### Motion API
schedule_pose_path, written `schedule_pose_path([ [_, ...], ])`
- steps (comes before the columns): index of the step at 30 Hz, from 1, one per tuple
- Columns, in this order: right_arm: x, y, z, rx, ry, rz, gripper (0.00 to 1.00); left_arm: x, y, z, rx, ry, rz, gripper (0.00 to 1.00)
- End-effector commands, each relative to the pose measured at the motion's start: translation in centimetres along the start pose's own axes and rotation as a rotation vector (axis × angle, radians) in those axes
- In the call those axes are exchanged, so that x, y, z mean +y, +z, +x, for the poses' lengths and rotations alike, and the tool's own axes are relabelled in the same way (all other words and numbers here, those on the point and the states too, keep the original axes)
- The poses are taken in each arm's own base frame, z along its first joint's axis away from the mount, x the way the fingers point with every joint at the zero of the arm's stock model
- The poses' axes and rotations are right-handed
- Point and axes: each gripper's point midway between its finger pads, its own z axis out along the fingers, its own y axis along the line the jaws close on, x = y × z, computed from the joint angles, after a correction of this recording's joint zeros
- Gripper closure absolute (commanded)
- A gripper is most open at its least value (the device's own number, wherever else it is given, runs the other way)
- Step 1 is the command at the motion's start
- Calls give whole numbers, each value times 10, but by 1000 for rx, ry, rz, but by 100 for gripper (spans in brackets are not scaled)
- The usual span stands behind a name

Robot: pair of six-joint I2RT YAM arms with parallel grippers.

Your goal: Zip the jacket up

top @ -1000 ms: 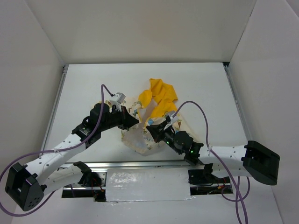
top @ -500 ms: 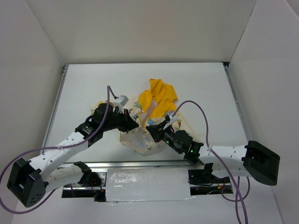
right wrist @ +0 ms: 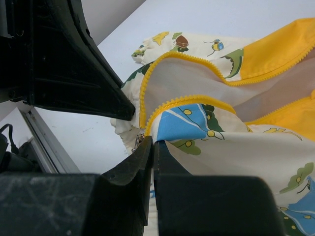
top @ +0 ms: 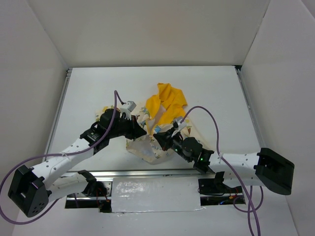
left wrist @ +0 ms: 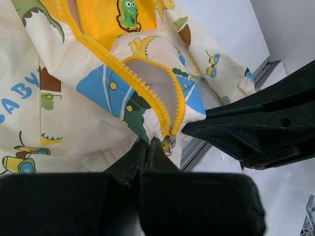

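Observation:
The jacket [top: 145, 149] lies bunched mid-table, cream cartoon print near me, yellow hood [top: 167, 101] farther back. My left gripper [top: 142, 132] and right gripper [top: 158, 137] meet at its bottom hem, almost touching. In the left wrist view the left gripper [left wrist: 147, 146] is shut on the hem just left of the metal zipper slider [left wrist: 169, 143]. From there the yellow zipper [left wrist: 147, 91] runs up in an open loop. In the right wrist view the right gripper [right wrist: 153, 145] is shut on the other front panel [right wrist: 236, 147] at the zipper's foot, the slider [right wrist: 138, 142] dangling beside it.
A metal rail [top: 157, 173] runs along the table's near edge, just below the jacket's hem. White walls enclose the table on three sides. Purple cables [top: 211, 123] loop over both arms. The left gripper's black finger [right wrist: 83, 83] fills the upper left of the right wrist view.
The left arm has dipped slightly. The right arm has barely moved.

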Motion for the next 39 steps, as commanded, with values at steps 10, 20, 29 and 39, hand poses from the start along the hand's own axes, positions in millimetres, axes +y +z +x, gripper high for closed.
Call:
schedule_pose_path([
  [10,11,9,-29,-78,18,-14,100,-6,2,1,6,25,39,100],
  [20,8,8,-33,-93,14,-2,100,-1,4,3,17,21,19,100],
  [29,5,9,-35,-96,-8,18,100,-9,3,10,43,17,69,100],
  [39,7,13,-38,-96,-15,15,100,-19,4,12,55,37,138,100],
])
